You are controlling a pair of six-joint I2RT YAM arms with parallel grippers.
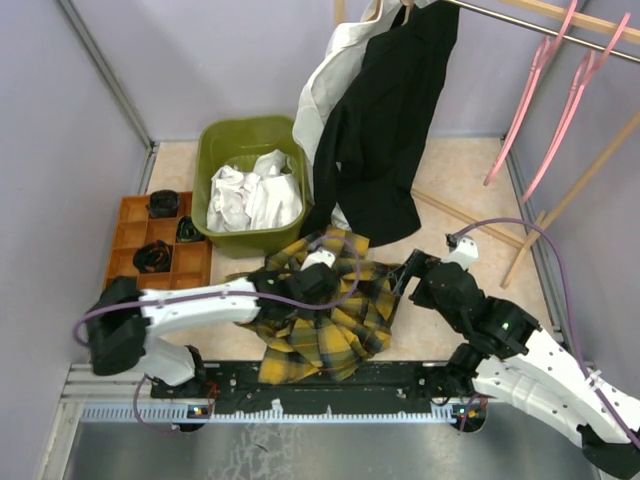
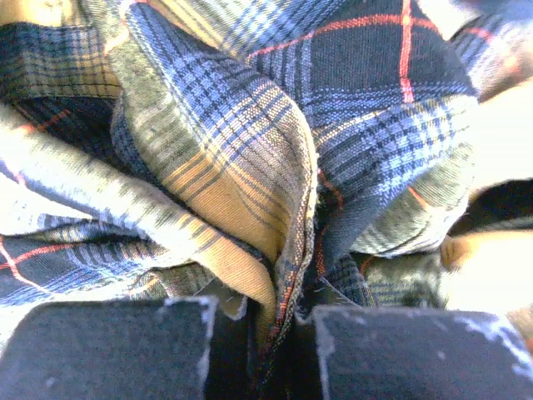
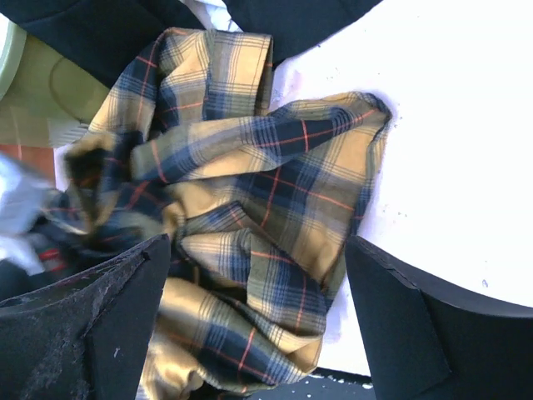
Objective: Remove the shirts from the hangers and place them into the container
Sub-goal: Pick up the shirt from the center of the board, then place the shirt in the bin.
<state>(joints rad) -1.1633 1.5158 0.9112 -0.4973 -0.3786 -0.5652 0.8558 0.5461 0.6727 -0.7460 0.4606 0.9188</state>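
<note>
The yellow-and-black plaid shirt [image 1: 325, 335] lies crumpled on the table near the front edge. My left gripper [image 1: 312, 285] is down in the middle of it, and in the left wrist view it [image 2: 279, 321] is shut on a raised fold of the plaid shirt [image 2: 233, 167]. My right gripper [image 1: 412, 278] stands open at the shirt's right edge; in its own view the right gripper [image 3: 256, 246] straddles plaid cloth [image 3: 250, 208] without touching it. A white shirt [image 1: 250, 195] lies in the olive-green container [image 1: 215, 135]. A black shirt [image 1: 385, 140] and a cream one [image 1: 335, 70] hang behind.
Two bare pink hangers [image 1: 540, 70] [image 1: 585, 95] hang from the rail [image 1: 540, 25] at top right. An orange compartment tray [image 1: 130, 250] sits left of the container. Wooden poles [image 1: 590, 170] [image 1: 470, 215] lean and lie at the right. Walls close both sides.
</note>
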